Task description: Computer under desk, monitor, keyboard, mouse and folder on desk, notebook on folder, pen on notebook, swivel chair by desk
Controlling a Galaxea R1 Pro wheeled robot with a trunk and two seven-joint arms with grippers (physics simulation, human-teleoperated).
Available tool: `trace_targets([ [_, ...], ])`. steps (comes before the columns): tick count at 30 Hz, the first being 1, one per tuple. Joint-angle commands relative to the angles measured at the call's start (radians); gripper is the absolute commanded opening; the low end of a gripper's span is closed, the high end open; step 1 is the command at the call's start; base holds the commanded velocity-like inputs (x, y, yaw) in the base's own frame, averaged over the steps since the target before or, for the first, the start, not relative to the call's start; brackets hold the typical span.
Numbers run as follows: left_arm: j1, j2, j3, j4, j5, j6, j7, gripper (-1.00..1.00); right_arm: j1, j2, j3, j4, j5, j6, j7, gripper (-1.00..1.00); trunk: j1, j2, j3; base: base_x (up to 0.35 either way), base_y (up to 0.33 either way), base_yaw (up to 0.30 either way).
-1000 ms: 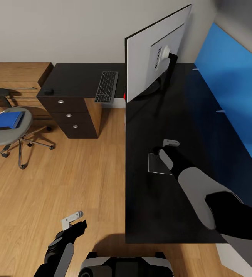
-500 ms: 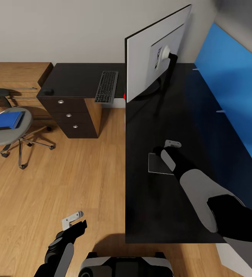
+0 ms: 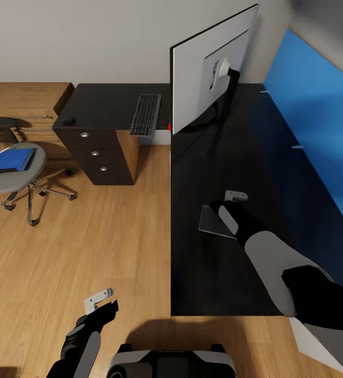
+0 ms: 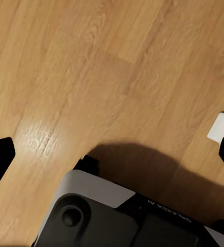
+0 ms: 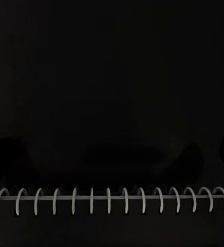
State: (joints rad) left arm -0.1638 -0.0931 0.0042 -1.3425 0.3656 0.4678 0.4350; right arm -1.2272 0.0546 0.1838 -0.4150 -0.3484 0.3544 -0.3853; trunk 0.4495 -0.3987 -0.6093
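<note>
The dark notebook (image 3: 211,222) is tipped up off the glossy black desk (image 3: 218,273), and my right gripper (image 3: 225,202) is open at its far edge. Its wire spiral (image 5: 112,199) runs close across the right wrist view. The monitor (image 3: 197,73) stands on the desk with its grey back toward me. The keyboard (image 3: 145,115) and mouse (image 3: 66,121) lie on the desk's left wing. The blue folder (image 3: 6,160) rests on the swivel chair (image 3: 14,176). A red light of the computer (image 3: 169,126) peeks out under the desk. My left gripper (image 3: 101,301) hangs open over the floor. The pen lies on the folder.
A dark drawer unit (image 3: 100,157) with silver knobs stands under the desk's left wing. A low light-wood shelf (image 3: 24,105) sits behind the chair. A blue wall panel (image 3: 318,121) borders the desk on the right. Wood floor (image 3: 87,247) lies between chair and desk.
The notebook, flat on the desk before, now has one side raised at my right gripper. The head view has shifted slightly. The left arm has not moved.
</note>
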Motion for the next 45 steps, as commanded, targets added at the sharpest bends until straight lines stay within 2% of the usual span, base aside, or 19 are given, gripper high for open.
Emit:
trace_targets([
  [1, 0.0, 0.0, 0.0, -0.002, 0.01, 0.003, 0.007, 1.0, 0.0, -0.001, 0.008, 0.005, -0.012, 0.01, -0.007, 1.0, 0.0, -0.001, -0.002, -0.126, 0.0, 0.0],
  [3, 0.0, 0.0, 0.0, -0.002, 0.01, 0.003, 0.007, 1.0, 0.0, -0.001, 0.008, 0.007, -0.012, 0.004, -0.007, 1.0, 0.0, -0.001, -0.002, -0.16, 0.0, 0.0],
  [4, 0.0, 0.0, 0.0, -0.001, 0.01, 0.003, 0.007, 1.0, 0.001, 0.0, 0.008, 0.045, -0.012, 0.058, -0.007, 1.0, 0.0, -0.001, -0.002, -0.267, 0.0, 0.0],
  [34, 0.0, 0.0, 0.0, -0.002, 0.01, 0.003, 0.007, 1.0, 0.002, 0.002, 0.008, 0.046, -0.011, 0.058, -0.007, 1.0, 0.0, -0.001, -0.002, -0.322, 0.0, 0.0],
  [45, 0.0, 0.0, 0.0, -0.001, 0.01, 0.003, 0.007, 1.0, 0.002, 0.004, 0.009, 0.047, -0.011, 0.058, -0.007, 1.0, 0.0, -0.001, -0.002, -0.082, 0.0, 0.0],
])
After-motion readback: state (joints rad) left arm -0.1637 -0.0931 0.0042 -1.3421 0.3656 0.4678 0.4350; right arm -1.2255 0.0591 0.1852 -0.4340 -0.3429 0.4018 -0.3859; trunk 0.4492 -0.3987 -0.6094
